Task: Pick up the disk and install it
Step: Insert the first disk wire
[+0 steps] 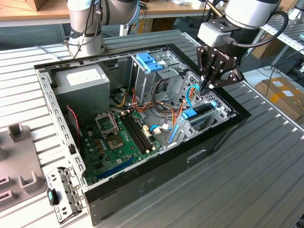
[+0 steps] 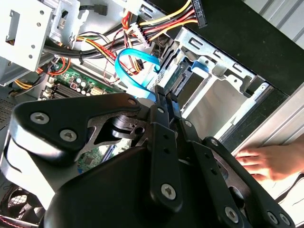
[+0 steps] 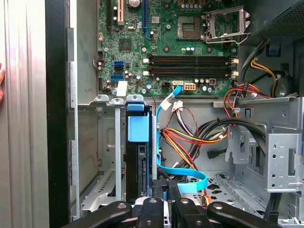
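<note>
Right of centre in the exterior view, my gripper point(image 1: 206, 88) hangs point-down inside the open computer case point(image 1: 142, 190), at the corner that holds the drive bay point(image 3: 117, 152). Its two fingers are drawn together, and a flat blue cable is pinched between them. The disk point(image 3: 137, 166) is not in my grasp. It stands on edge in the bay between the upright metal rails, showing its thin side to the first wrist view, with a blue plastic tab point(image 3: 138, 124) capping the end nearest the motherboard point(image 1: 118, 137). I take it that the disk stands on edge because the bay's slots accept it only that way, faces parallel to the rails. My fingers are closed on the blue cable's end beside it, but whether my tips touch its casing I cannot tell. The disk's long axis lies level, along the bay. In the exterior view it runs from the centre towards the right edge of the frame, roughly parallel to the case's black side wall. One short end points towards the motherboard and the other towards my fingers. The flat blue cable point(image 3: 190, 178) runs into my fingertips, probably meant for the disk's connector end. Outside the black wall a person's hand point(image 2: 263, 161) rests on the ribbed table point(image 1: 266, 180), apart from my gripper.
</note>
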You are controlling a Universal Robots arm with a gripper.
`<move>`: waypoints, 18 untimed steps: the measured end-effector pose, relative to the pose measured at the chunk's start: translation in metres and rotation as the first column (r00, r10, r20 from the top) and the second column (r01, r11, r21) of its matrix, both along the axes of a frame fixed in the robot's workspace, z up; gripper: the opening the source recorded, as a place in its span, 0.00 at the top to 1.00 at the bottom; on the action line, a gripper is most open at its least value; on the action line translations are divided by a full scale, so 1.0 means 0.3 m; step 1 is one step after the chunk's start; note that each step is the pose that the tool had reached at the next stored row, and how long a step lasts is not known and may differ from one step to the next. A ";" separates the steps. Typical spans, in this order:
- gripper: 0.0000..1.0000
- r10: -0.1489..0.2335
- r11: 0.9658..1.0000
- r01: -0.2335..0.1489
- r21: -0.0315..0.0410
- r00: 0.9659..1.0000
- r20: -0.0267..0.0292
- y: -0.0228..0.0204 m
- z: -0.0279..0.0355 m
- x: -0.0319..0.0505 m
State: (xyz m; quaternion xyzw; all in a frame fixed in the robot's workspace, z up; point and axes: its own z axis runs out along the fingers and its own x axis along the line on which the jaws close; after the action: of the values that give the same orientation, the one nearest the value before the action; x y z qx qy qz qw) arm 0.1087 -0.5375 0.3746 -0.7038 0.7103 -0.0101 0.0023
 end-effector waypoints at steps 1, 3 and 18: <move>0.84 0.000 1.000 0.000 0.000 1.000 0.001 0.000 0.000 0.000; 0.84 0.000 1.000 0.000 0.000 1.000 0.004 0.000 -0.001 -0.001; 0.84 0.002 1.000 -0.002 0.001 1.000 0.007 0.000 -0.001 -0.001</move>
State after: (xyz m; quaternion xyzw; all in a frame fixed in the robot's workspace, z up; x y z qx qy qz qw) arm 0.1083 -0.5375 0.3743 -0.7046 0.7094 -0.0124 0.0051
